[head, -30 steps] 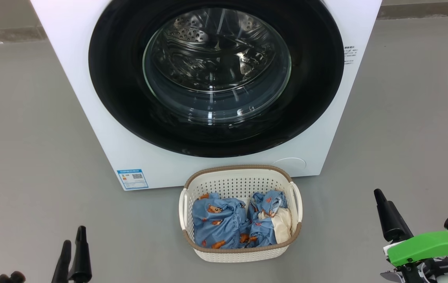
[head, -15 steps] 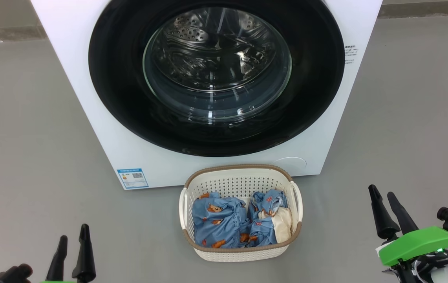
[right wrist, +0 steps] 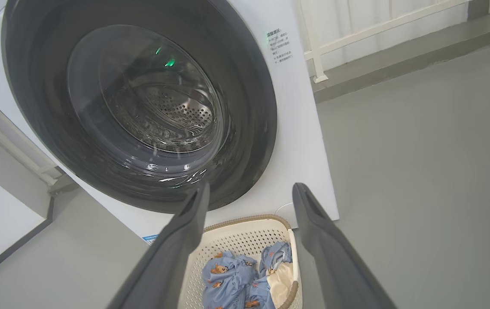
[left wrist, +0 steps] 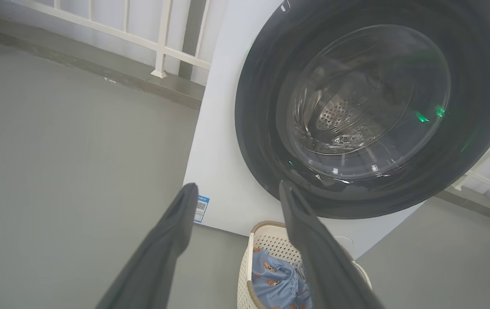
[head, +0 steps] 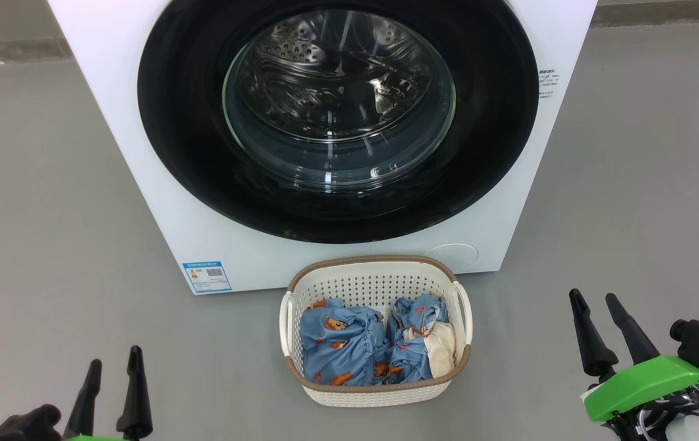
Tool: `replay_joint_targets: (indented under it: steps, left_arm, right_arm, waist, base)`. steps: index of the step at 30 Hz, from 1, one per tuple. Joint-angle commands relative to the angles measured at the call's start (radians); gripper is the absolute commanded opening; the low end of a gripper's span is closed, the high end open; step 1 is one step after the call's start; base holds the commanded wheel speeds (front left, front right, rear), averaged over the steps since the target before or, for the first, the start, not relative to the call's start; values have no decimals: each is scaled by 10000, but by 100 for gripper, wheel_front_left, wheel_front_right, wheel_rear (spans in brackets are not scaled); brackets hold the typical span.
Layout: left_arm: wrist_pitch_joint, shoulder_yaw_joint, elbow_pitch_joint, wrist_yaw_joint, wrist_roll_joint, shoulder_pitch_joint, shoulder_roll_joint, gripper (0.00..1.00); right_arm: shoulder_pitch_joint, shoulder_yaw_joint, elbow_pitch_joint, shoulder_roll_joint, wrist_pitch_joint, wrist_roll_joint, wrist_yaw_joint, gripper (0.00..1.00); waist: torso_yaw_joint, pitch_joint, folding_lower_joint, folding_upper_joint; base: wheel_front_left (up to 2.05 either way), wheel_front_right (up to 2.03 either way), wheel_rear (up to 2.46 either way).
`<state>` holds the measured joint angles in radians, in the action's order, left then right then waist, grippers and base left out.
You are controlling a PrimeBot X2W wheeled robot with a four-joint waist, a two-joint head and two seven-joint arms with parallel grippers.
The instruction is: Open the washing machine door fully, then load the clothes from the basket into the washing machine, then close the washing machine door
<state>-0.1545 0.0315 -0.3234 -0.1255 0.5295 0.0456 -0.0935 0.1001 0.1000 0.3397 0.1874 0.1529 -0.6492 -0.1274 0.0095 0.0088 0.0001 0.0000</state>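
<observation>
The left gripper [head: 115,357] hovered well above the floor at the lower left of the head view, its two dark fingers apart and holding nothing. The right gripper [head: 593,295] hovered at the lower right, fingers likewise spread and empty, with a bright green housing [head: 643,380] behind them. Both pointed toward the machine, well apart from the basket.

Between them the basket [head: 374,283] stood on the floor, just in front of the washing machine [head: 135,141]. It was cream-white and perforated, with a brown woven-look rim and side handles. The clothes [head: 340,343] lay crumpled inside: light blue fabric printed with small orange-brown bears, and a cream-white piece [head: 442,349] tucked at the right end.

The washing machine door [head: 184,128] sat flush against the white front (not opened). Its wide black rim was glossy, and the bulging glass bowl [head: 337,141] showed the perforated steel drum [head: 300,52] behind it. Green glints [left wrist: 421,116] showed in the glass in the left wrist view.

A small blue label [head: 206,277] with a square code sat at the machine's lower left corner; its print was too small to read. A short block of printed text [head: 546,82] beside the door's right edge was also illegible. A faint round cover [head: 452,254] marked the lower right corner.

The floor [head: 49,245] was smooth, plain grey. Behind the machine, a white railing [left wrist: 163,43] stood on a low grey kerb.
</observation>
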Motion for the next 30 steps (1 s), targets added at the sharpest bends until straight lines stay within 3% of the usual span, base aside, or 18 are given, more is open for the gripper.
replay_joint_targets:
  steps: [1, 30]
  left_arm:
    - [-184, 204, 180, -35, -391, 483, -231, 100]
    - [-1004, 239, -256, -51, -3161, 729, -493, 100]
  right_arm:
    - [522, 210, -218, 259, 191, 499, -28, 100]
    - [675, 532, -266, 582, 1019, 3675, -32, 100]
  waist:
    - [-4, -3, -1, 0]
    - [-47, 34, -1, 0]
  base:
    - [0, 0, 0]
    - [0, 0, 0]
